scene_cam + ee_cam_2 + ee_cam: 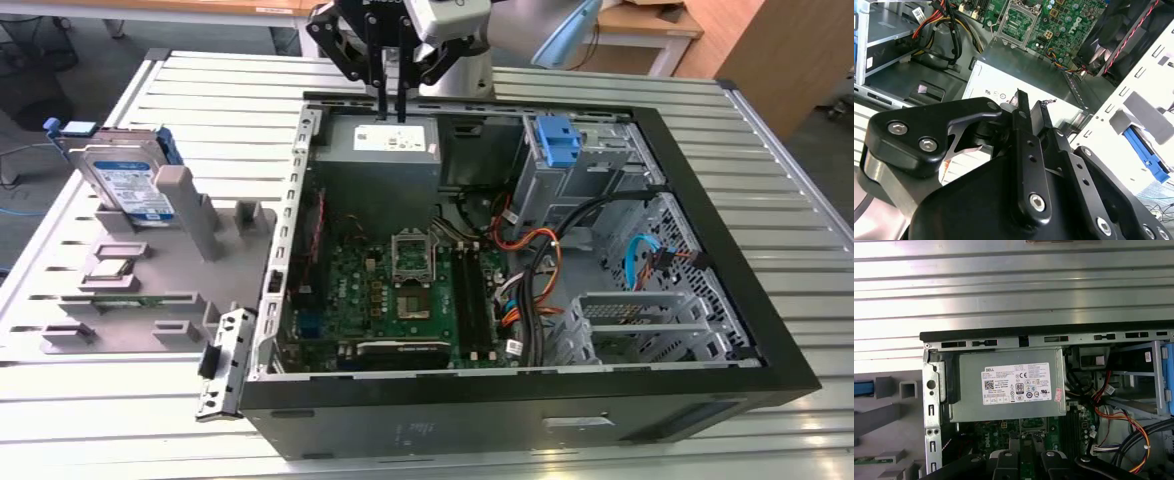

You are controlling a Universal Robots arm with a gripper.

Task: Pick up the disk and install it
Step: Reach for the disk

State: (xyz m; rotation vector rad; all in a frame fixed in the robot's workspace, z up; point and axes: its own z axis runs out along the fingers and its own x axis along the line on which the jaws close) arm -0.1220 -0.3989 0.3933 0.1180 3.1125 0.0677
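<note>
tool [1032,103] over power supply [996,84], motherboard [1054,25] beyond

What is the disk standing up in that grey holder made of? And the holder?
The disk looks like silver metal, bright along its edges, with a white-and-blue label that seems to be paper or film. Its blue carrier looks like plastic. The grey holder is dull and shows no shine, so it is probably matte plastic.
</note>
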